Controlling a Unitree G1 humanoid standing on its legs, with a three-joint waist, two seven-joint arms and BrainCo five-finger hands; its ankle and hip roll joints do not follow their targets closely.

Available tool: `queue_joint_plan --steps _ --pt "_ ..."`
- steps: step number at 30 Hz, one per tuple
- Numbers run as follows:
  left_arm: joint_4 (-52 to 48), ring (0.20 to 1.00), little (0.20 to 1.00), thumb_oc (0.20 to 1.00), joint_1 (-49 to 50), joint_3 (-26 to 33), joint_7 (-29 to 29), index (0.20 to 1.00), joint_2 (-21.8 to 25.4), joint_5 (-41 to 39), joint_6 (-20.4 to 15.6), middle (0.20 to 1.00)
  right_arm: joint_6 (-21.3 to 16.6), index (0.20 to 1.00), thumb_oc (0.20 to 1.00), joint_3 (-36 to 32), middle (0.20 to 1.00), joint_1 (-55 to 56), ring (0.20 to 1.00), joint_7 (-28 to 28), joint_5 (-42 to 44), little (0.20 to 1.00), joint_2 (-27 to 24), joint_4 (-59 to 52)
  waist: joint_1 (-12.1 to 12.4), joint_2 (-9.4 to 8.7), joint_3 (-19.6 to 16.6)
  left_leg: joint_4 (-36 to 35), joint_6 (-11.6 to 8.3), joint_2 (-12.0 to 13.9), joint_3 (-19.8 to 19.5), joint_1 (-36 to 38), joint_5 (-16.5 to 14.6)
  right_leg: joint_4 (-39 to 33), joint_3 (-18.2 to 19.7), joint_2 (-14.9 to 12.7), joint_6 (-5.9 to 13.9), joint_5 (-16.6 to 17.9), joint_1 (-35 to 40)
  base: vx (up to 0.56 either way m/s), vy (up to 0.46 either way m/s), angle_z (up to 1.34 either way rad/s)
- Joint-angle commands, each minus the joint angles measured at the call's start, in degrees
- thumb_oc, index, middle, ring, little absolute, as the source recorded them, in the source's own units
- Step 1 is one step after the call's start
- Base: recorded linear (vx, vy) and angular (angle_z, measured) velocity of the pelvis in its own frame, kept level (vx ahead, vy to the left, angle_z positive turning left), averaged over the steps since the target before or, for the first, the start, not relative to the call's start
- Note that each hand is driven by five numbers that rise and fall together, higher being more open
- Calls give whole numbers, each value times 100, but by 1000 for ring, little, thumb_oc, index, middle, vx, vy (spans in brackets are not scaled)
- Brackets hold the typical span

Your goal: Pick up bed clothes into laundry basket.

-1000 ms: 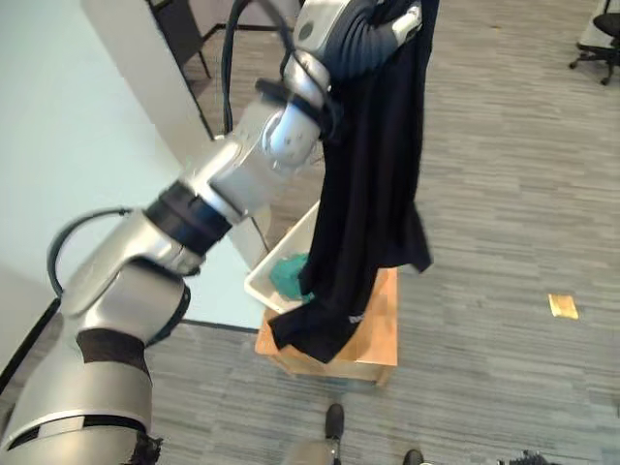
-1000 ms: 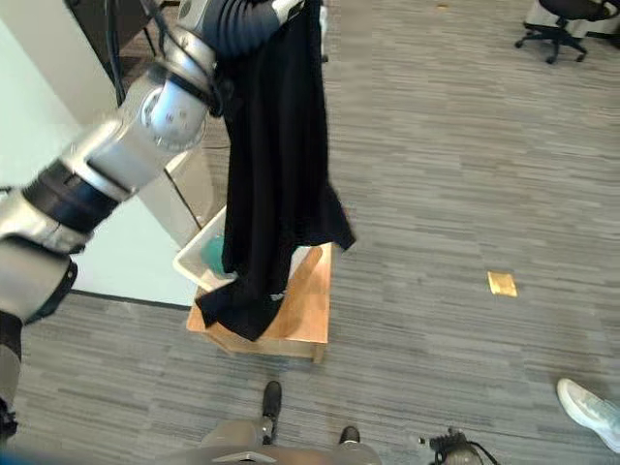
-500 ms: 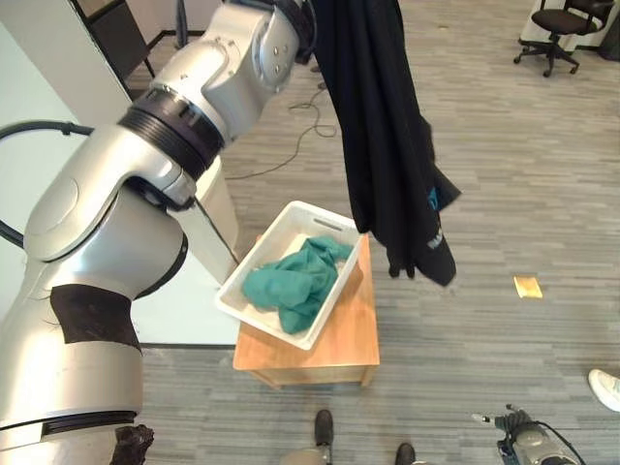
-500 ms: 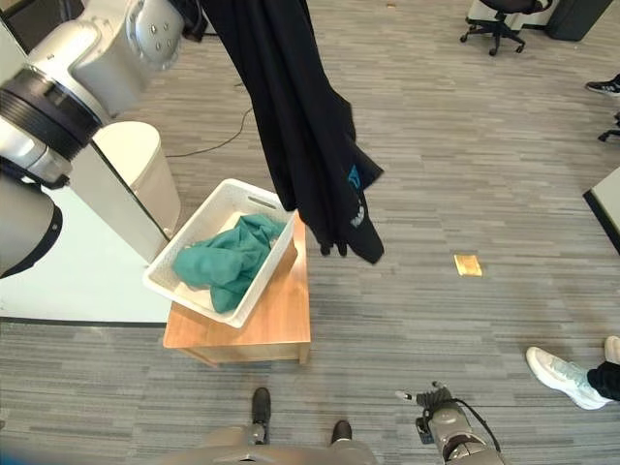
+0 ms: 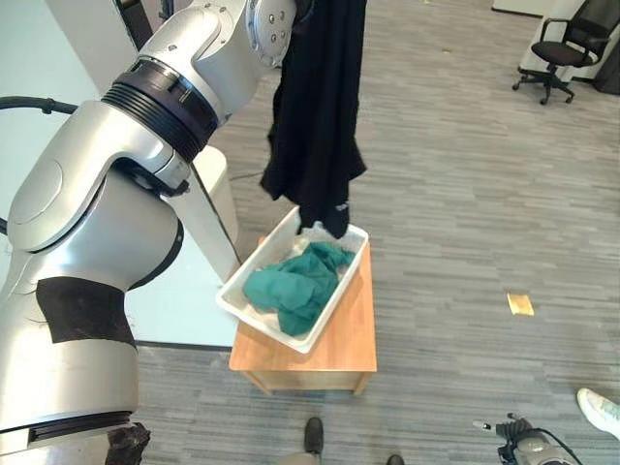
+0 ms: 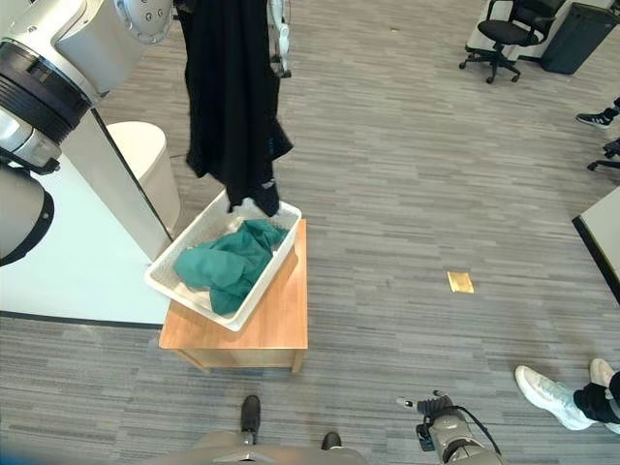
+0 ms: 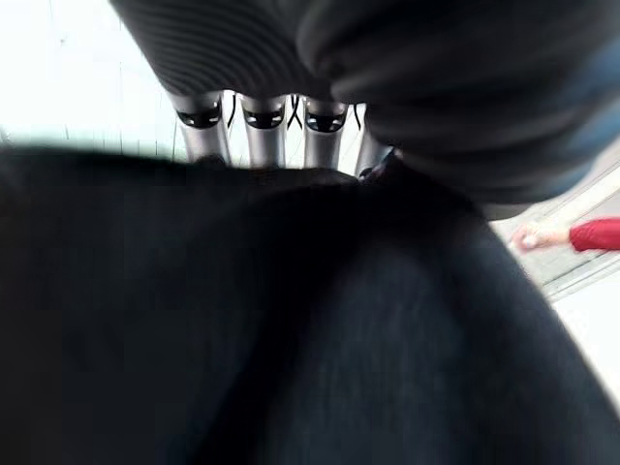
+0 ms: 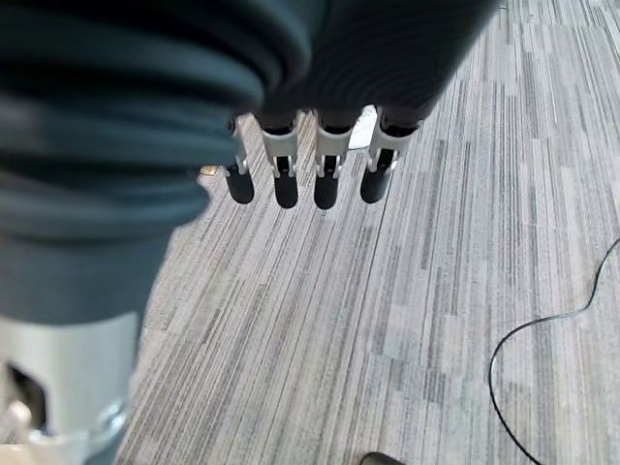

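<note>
A long black garment point(image 5: 320, 116) hangs from my raised left hand, whose fingers point(image 7: 262, 131) curl down into the dark cloth point(image 7: 291, 320). The garment's lower end dangles at the far end of the white laundry basket point(image 5: 260, 325), touching its rim. A green cloth point(image 5: 291, 286) lies bunched inside the basket. The basket sits on a low wooden table point(image 5: 334, 344). My right hand point(image 8: 325, 165) hangs over the grey floor with straight fingers, holding nothing.
A white wall panel stands at the left, with a round white bin point(image 6: 145, 155) beside it. Office chairs point(image 5: 557, 58) stand far right. A yellow scrap point(image 5: 520, 304) lies on the floor, and a person's shoe point(image 6: 547, 397) shows lower right.
The black garment has swung left, from hanging beside the table's right side to hanging over the basket's far end. The view has shifted as well.
</note>
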Motion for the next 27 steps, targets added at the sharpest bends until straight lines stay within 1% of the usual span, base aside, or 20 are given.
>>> queue_joint_plan --steps 1,2,4,6,9,11,12,13,16,19,23,24,25,27 --pt "724 200 200 200 -1198 240 386 200 -215 170 169 200 -12 1000 1000 73 1000 -157 1000 -122 91 1000 -304 10 132 232 334 25 -200 273 -168 292 -698 73 -378 -328 564 214 51 -63 32 1" --pt "739 200 200 200 -1015 332 356 200 -361 236 207 200 9 1000 1000 161 1000 -187 1000 -156 19 1000 -279 -22 107 198 417 25 -196 278 -152 183 -681 73 -369 -329 561 249 -69 -51 20 2" --pt "736 200 200 200 -1010 335 356 200 -362 239 209 200 9 1000 1000 161 1000 -184 1000 -156 19 1000 -280 -22 108 199 399 25 -196 278 -151 167 -680 73 -367 -329 560 251 -86 0 0 0" --pt "835 200 200 200 -616 507 272 200 -672 327 220 200 26 1000 1000 255 1000 -254 1000 -213 -73 1000 -315 -78 42 167 562 25 -180 295 -144 -68 -629 73 -337 -324 532 294 -323 -78 21 -8" --pt "615 200 200 200 -30 766 269 200 -937 477 260 200 62 1000 1000 336 1000 -266 1000 -309 -193 1000 -312 -165 -23 167 748 25 -173 296 -114 -313 -576 73 -289 -325 509 361 -571 -68 32 -6" --pt "615 200 200 200 87 793 238 200 -993 523 275 200 64 1000 1000 346 1000 -256 1000 -315 -216 1000 -310 -184 -32 168 772 25 -171 294 -105 -356 -570 73 -281 -326 503 369 -620 -31 36 -13" --pt "736 200 200 200 392 796 137 200 -1250 733 342 200 54 1000 1000 388 1000 -344 1000 -371 -242 1000 -295 -244 -72 159 920 25 -172 309 -57 -507 -526 73 -252 -338 496 396 -798 -66 51 -19" --pt "870 200 200 200 491 826 125 200 -1360 790 376 200 47 1000 1000 408 1000 -403 1000 -396 -241 1000 -284 -256 -82 149 981 25 -172 314 -40 -582 -507 73 -219 -342 494 420 -891 -96 68 -17" --pt "1282 200 200 200 693 861 140 200 -1525 981 499 200 8 1000 1000 497 1000 -546 1000 -485 -223 1000 -212 -282 -135 102 1146 25 -174 346 47 -818 -448 73 -155 -354 511 484 -1183 -44 51 -21" --pt "1670 200 200 200 642 725 144 200 -1562 1208 584 200 -86 1000 1000 578 1000 -577 1000 -500 -185 1000 -160 -322 -208 52 1218 25 -181 370 89 -1000 -416 73 -63 -343 522 556 -1429 -25 53 -26" --pt "2080 200 200 200 633 556 140 200 -1456 1488 664 200 -186 1000 1000 645 1000 -638 1000 -553 -166 1000 -68 -369 -264 -34 1292 25 -192 409 159 -1191 -386 73 -15 -341 553 610 -1666 -28 38 -17" --pt "2076 200 200 200 705 609 223 200 -1468 1636 671 200 -229 1000 1000 751 1000 -962 1000 -601 -52 1000 -24 -296 -180 -21 1335 25 -208 418 144 -1225 -388 73 -64 -340 557 603 -1690 -60 46 -24" --pt "2140 200 200 200 718 641 254 200 -1423 1924 927 200 -353 1000 1000 896 1000 -691 1000 -550 -240 1000 36 -476 -229 -75 1355 25 -206 418 146 -1345 -353 73 -31 -351 590 688 -1830 -55 51 -17" --pt "2310 200 200 200 666 629 256 200 -1368 2156 1015 200 -370 1000 1000 942 1000 -461 1000 -594 -295 1000 159 -536 -327 -167 1395 25 -221 440 197 -1357 -376 73 0 -327 605 724 -1881 -39 53 -6"
